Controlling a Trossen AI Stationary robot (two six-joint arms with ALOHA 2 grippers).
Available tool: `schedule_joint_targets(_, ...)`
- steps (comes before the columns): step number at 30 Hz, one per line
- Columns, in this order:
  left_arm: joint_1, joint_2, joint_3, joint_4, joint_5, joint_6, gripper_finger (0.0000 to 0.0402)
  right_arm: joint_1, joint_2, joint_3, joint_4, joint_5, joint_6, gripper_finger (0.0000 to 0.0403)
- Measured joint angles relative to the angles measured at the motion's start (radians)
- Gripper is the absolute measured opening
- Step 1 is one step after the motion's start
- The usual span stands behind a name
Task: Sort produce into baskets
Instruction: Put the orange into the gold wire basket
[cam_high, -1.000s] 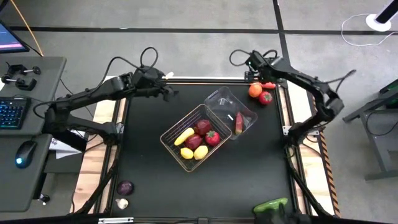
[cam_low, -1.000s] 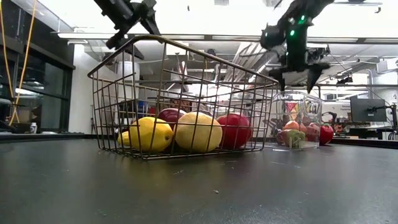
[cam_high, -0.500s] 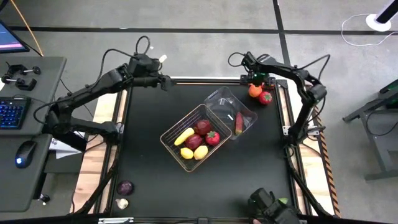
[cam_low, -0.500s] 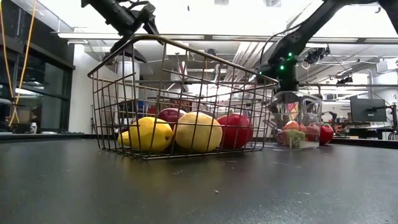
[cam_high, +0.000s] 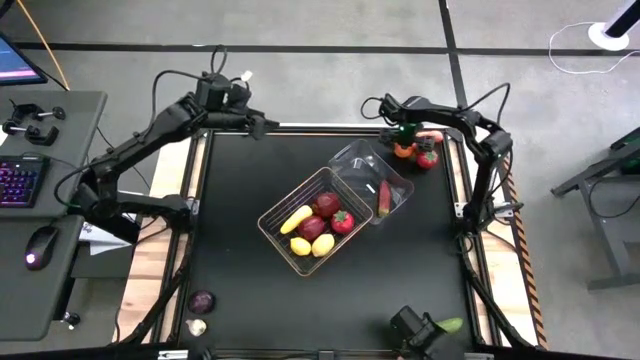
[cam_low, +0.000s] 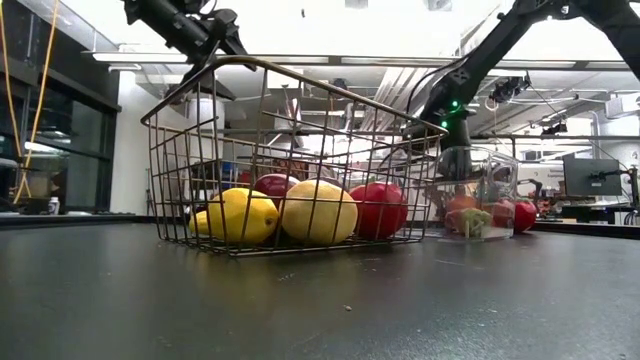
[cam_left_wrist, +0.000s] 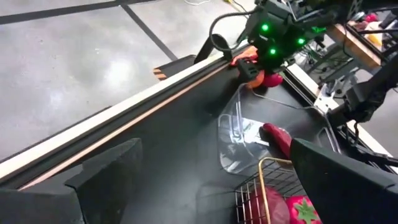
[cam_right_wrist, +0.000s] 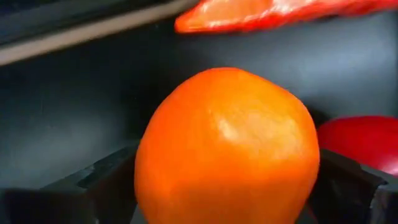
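An orange (cam_right_wrist: 227, 149) rests on the table at the far right, next to a red apple (cam_high: 428, 158) and a red chili pepper (cam_high: 430, 136). My right gripper (cam_high: 398, 143) is down at the orange, open, with one finger on either side of it. My left gripper (cam_high: 262, 125) is open and empty above the table's far left edge. The wire-mesh basket (cam_high: 268, 226) stands mid-table and holds lemons and red apples. The clear tub (cam_high: 352, 158) beside it holds a reddish long piece. My right gripper has its two fingers (cam_right_wrist: 93, 183) level on either side of the orange's widest part (cam_right_wrist: 155, 162). I cannot tell whether they touch it. The orange rests on the table.
A purple onion (cam_high: 201, 301) and a white garlic (cam_high: 197, 326) lie at the near left corner. A green cucumber (cam_high: 450, 325) lies at the near right edge beside a dark object (cam_high: 410, 328). The table's rail (cam_left_wrist: 124, 124) runs along the far edge.
My right gripper has come down to the orange behind the clear tub. My left gripper has drawn back toward the table's far left edge.
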Motion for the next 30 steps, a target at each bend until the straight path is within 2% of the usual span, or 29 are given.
schedule_joint_targets(6,0.036,0.0,0.0,0.0,0.033,0.001,0.0395,0.026,-0.02,0.0,-0.001,0.08,0.011,0.0309)
schedule_joint_targets(10,0.041,0.0,0.0,0.0,0.033,0.001,0.0395,0.034,-0.064,0.001,0.002,0.079,-0.047,0.0307)
schedule_joint_targets(15,0.04,0.0,0.0,0.001,0.031,0.018,0.0395,0.101,-0.227,0.001,0.088,0.078,-0.203,0.0307)
schedule_joint_targets(18,0.04,0.0,0.0,0.002,0.03,0.034,0.0395,0.174,-0.337,0.002,0.222,-0.055,-0.354,0.0307)
schedule_joint_targets(23,0.04,0.0,0.0,0.029,0.036,-0.012,0.0395,0.365,-0.447,0.003,0.346,-0.386,-0.522,0.0307)
schedule_joint_targets(27,0.04,0.0,0.0,0.048,0.039,-0.046,0.0395,0.539,-0.464,0.003,0.354,-0.501,-0.572,0.0311)
schedule_joint_targets(30,0.04,0.0,0.0,0.07,0.039,-0.066,0.0395,0.654,-0.442,0.003,0.36,-0.518,-0.611,0.0329)
